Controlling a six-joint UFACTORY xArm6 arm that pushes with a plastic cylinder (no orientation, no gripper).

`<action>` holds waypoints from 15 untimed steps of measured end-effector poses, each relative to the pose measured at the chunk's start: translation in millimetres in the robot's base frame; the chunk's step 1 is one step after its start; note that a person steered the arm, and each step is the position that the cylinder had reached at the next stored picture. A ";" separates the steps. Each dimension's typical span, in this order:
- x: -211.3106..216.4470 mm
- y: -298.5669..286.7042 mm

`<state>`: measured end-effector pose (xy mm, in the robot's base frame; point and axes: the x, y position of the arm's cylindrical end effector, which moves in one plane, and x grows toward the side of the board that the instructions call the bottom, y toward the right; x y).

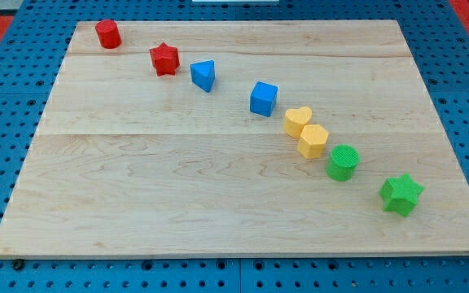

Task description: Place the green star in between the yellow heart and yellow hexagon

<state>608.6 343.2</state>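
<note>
The green star point(401, 194) lies near the view's lower right of the wooden board point(177, 187). The yellow heart point(297, 120) and the yellow hexagon point(313, 140) sit touching each other right of the board's middle, the hexagon just below and right of the heart. A green cylinder point(342, 162) stands between the hexagon and the star. The rod and my tip do not show in the view.
A blue cube point(263, 98), a blue triangular block point(204, 75), a red star point(164, 59) and a red cylinder point(107, 34) run in a diagonal line up to the view's top left. Blue pegboard surrounds the board.
</note>
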 end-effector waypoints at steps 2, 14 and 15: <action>9.2 -117.9; -222.4 -231.6; -216.9 -157.9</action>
<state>391.7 185.3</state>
